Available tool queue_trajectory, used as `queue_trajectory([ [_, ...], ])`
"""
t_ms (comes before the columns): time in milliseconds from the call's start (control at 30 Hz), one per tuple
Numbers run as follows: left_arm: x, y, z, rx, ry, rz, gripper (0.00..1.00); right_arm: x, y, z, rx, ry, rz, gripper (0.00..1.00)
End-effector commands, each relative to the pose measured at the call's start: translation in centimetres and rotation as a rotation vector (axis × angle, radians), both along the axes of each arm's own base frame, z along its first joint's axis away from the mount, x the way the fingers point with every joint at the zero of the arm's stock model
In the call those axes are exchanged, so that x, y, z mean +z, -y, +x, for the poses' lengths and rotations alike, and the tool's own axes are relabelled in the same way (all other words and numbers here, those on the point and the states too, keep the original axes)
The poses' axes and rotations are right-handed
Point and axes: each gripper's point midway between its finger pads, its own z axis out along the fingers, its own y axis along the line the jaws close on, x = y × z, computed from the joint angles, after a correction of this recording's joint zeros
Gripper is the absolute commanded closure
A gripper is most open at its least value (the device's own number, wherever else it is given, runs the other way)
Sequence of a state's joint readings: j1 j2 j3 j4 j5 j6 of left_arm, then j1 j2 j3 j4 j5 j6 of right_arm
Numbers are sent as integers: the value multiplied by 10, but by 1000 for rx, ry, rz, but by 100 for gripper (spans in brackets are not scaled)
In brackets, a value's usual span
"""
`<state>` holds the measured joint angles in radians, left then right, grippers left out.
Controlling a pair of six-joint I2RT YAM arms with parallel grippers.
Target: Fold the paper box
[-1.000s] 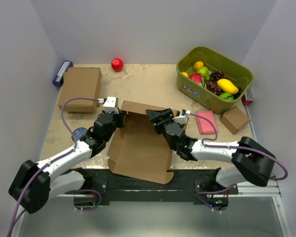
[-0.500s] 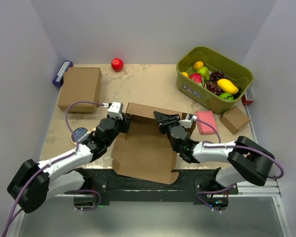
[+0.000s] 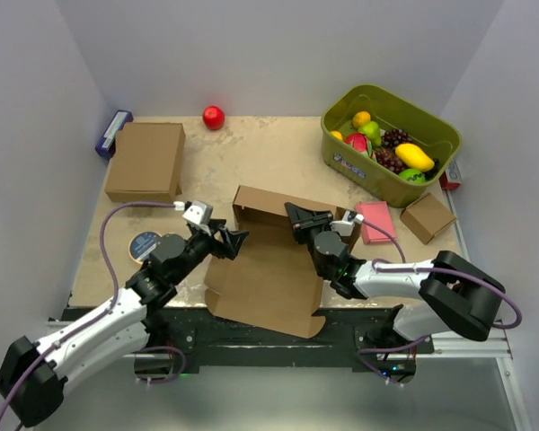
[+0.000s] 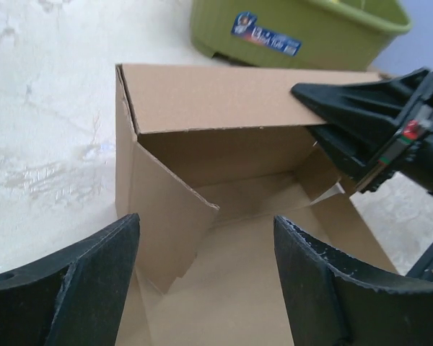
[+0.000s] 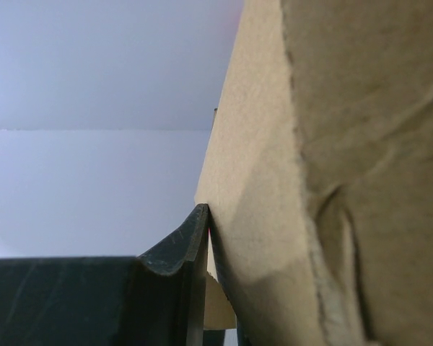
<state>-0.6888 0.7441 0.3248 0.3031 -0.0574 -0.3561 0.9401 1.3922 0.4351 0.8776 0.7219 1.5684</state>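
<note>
Right end effector pinches the raised wall of the paper box; left end effector, spread, should press the side flap inward squarely.

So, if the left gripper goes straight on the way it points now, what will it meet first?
Most likely the paper box: the left gripper, jaws open, faces its slanted side flap, with the upright back wall behind. How near it is, I cannot tell.
</note>
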Motion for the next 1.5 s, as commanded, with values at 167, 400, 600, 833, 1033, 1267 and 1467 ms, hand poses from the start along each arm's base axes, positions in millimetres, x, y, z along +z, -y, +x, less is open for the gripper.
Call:
queue_trajectory([
  [167,4,-46,8,235,-2,-38,21,-24,23,1,-83,-45,-112,81],
  [400,-20,-63,21,323,-29,-5,28,-24,21,1,-69,-46,-113,81],
  [600,-26,-46,30,233,54,72,29,-22,17,1,-52,-42,-117,81],
  [833,-36,-25,38,119,123,138,30,-19,14,1,-38,-35,-116,81],
  [1033,-33,-10,46,61,172,153,30,-14,8,2,-18,-28,-122,81],
  [1267,-38,-6,60,53,192,177,31,-9,2,2,3,-18,-125,81],
  [1467,-35,-5,73,57,218,174,33,-5,-2,1,20,-12,-124,81],
])
